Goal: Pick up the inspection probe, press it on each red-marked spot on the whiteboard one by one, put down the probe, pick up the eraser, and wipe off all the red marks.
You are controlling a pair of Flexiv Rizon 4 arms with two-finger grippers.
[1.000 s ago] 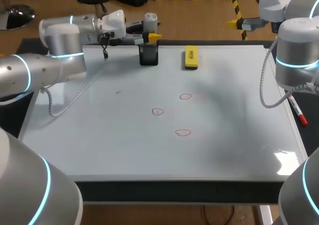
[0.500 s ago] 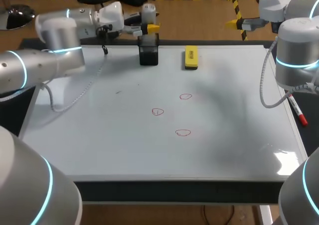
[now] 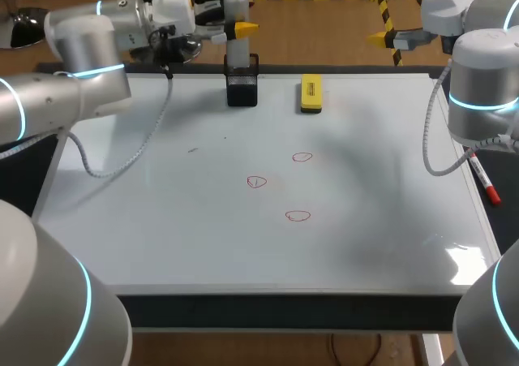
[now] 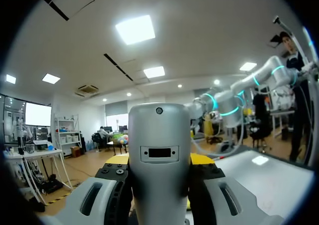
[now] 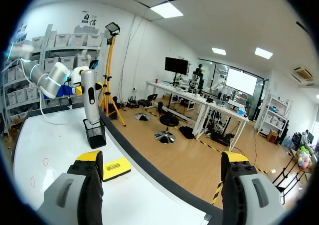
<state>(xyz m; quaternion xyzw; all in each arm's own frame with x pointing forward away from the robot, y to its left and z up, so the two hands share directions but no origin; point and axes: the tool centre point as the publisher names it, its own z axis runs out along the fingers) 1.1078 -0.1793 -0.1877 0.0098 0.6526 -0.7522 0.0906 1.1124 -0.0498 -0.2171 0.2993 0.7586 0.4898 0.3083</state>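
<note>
Whiteboard [image 3: 203,244] on counter, probe [image 3: 236,21] in left pincer's [image 3: 239,32] grip
Head view: three red marks [image 3: 298,215] on board; left pincer clamps probe upright over black holder [image 3: 242,88] at far edge, yellow eraser [image 3: 310,93] beside it. Left wrist view: probe [image 4: 159,155] gripped from both sides. Right wrist view: right pincer [image 5: 162,165] wide, holding nothing
</note>
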